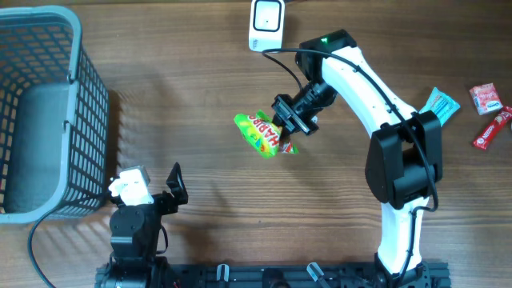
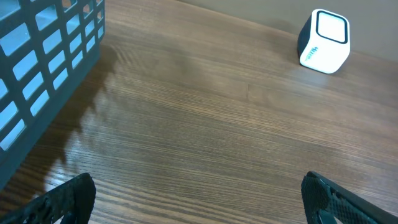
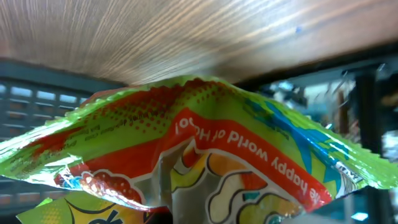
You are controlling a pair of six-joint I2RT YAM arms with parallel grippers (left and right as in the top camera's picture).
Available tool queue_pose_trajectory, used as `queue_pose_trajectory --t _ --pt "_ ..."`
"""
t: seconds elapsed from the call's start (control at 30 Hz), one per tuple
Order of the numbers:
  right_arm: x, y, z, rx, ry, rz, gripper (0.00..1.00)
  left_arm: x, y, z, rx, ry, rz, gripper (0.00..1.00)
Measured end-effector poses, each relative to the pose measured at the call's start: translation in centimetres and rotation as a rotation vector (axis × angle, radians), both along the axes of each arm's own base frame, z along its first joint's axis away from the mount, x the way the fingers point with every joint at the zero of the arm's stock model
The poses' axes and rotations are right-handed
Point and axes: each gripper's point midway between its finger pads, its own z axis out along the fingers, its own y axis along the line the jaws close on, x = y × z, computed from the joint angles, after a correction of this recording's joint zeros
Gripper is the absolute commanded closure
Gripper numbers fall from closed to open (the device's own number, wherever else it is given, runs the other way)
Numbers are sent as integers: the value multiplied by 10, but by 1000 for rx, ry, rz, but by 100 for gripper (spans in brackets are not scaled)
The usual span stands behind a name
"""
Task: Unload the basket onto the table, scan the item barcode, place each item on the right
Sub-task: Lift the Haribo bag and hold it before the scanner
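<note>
The item is a green and red Haribo candy bag (image 1: 262, 134), hanging above the middle of the table. My right gripper (image 1: 288, 120) is shut on its right edge. In the right wrist view the bag (image 3: 205, 149) fills the frame and hides the fingers; no barcode shows on it. The white scanner (image 1: 266, 24) stands at the back of the table, also seen as the scanner (image 2: 323, 42) in the left wrist view. My left gripper (image 1: 154, 186) rests near the front left, and that gripper (image 2: 199, 194) is open with only bare wood between its fingers.
A grey plastic basket (image 1: 48, 112) takes up the left side, its wall (image 2: 43, 74) close to the left gripper. A blue packet (image 1: 440, 104) and two red packets (image 1: 484, 98) (image 1: 492, 128) lie at the far right.
</note>
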Motion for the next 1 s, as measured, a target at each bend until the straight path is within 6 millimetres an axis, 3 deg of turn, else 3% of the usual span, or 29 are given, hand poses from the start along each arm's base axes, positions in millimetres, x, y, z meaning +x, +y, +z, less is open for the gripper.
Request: queue_pose_trajectory --t 0.2,0.33,0.53,0.87,1.0 --pt "8 8 3 -119 219 -216 95 0 0 0 0 0 0 0" --pt "33 17 -3 -178 290 -384 96 0 0 0 0 0 0 0" --pt "52 17 -10 -261 379 -546 96 0 0 0 0 0 0 0" --pt "24 -24 -9 -488 604 -626 95 0 0 0 0 0 0 0" --pt "20 -29 -9 -518 623 -628 95 0 0 0 0 0 0 0"
